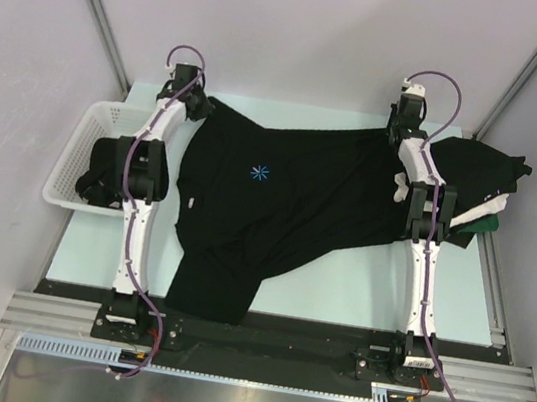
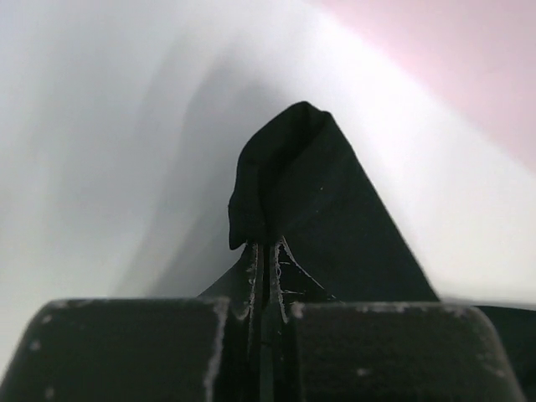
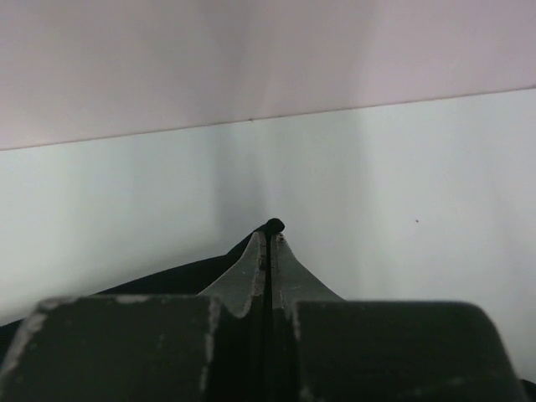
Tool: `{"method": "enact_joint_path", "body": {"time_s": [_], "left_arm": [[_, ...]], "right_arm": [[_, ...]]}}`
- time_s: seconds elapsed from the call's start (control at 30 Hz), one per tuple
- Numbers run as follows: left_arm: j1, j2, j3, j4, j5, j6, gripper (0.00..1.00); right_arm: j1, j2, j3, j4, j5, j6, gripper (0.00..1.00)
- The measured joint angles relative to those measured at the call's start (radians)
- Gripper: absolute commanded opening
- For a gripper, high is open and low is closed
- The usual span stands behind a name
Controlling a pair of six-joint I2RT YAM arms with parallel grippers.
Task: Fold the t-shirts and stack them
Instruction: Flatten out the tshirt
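A black t-shirt (image 1: 278, 203) with a small blue starburst (image 1: 261, 172) lies spread across the table, its lower part reaching the near edge. My left gripper (image 1: 199, 105) is at the shirt's far left corner. In the left wrist view this gripper (image 2: 264, 248) is shut on a fold of the black cloth (image 2: 318, 193). My right gripper (image 1: 397, 131) is at the shirt's far right corner. In the right wrist view it (image 3: 269, 236) is shut on a thin edge of the black cloth (image 3: 167, 276).
A pile of folded t-shirts (image 1: 479, 177), black on top with white and green beneath, lies at the right edge of the table (image 1: 357, 285). A white mesh basket (image 1: 74, 147) holding dark cloth stands off the left side. Grey walls close in the back.
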Motion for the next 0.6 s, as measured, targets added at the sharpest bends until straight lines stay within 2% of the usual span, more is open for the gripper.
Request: {"method": "enact_joint_path", "body": {"time_s": [0.23, 0.6], "left_arm": [[0.022, 0.067, 0.074, 0.194, 0.064, -0.063, 0.00], [0.039, 0.124, 0.081, 0.431, 0.111, -0.126, 0.00]], "right_arm": [[0.013, 0.000, 0.000, 0.048, 0.003, -0.011, 0.00], [0.014, 0.001, 0.000, 0.148, 0.027, -0.042, 0.00]]}}
